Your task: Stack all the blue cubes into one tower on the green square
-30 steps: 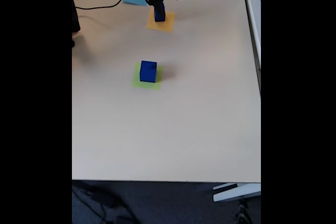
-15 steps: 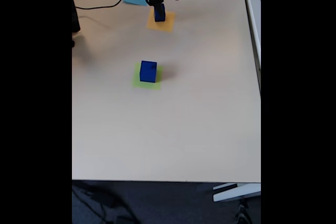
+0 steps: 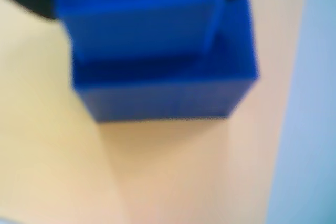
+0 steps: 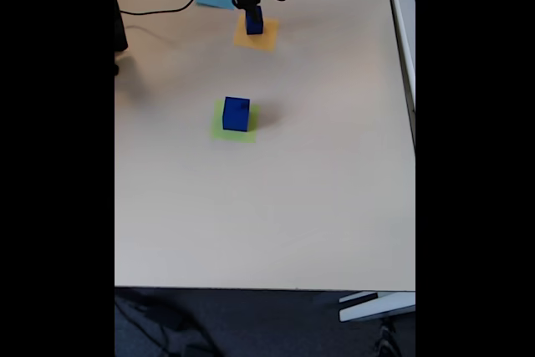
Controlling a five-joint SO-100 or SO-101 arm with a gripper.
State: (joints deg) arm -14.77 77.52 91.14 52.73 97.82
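One beige table [image 4: 318,190]; dark carpet [image 4: 251,323] below.

The wrist view is heavily out of focus: the blue cubes [image 3: 157,51] fill its upper half with soft edges, and no surface texture resolves on the paper beneath. The fixed view is evenly and brightly lit, with black bars at both sides, low resolution and slight softness throughout. The large cube [image 4: 236,114] casts a faint, diffuse shadow to its right on the table [image 4: 318,198].
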